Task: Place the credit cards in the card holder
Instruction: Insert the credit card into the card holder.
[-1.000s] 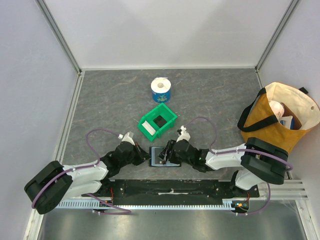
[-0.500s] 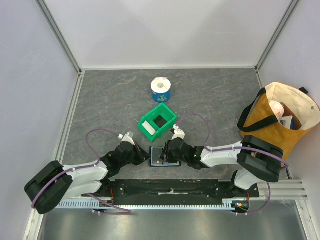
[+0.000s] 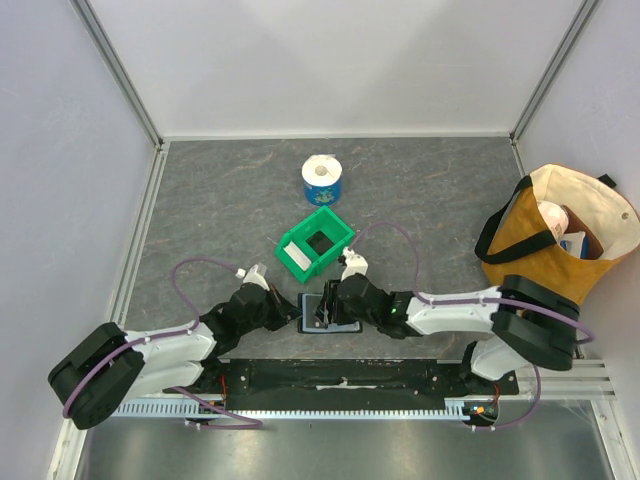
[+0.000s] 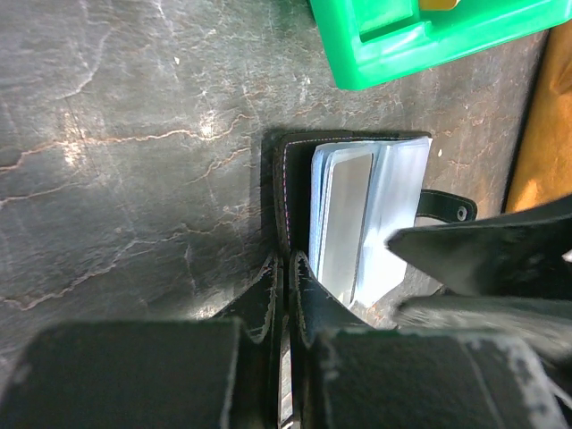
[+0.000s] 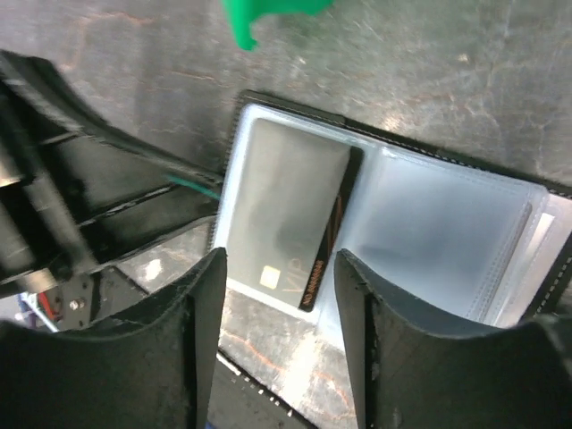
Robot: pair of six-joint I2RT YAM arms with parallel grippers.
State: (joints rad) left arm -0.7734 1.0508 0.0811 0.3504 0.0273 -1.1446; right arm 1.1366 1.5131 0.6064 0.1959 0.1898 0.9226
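Observation:
The card holder (image 3: 328, 313) lies open on the table, its bluish clear pockets (image 5: 447, 232) facing up and its snap tab (image 4: 451, 207) at the right side. A black credit card (image 5: 290, 219) marked VIP sits in the left pocket, one corner sticking out. My right gripper (image 5: 277, 268) is open and empty, hovering just above that card with a finger on either side. My left gripper (image 4: 288, 268) is shut on the holder's black cover edge (image 4: 284, 179). A white flat card-like piece (image 3: 295, 258) lies in the green bin.
The green plastic bin (image 3: 335, 228) stands just beyond the holder and also shows in the left wrist view (image 4: 429, 40). A blue and white roll (image 3: 322, 178) stands further back. A tan tote bag (image 3: 555, 240) stands at the right wall.
My right gripper has turned slightly over the open holder. The left arm and the holder have stayed in place.

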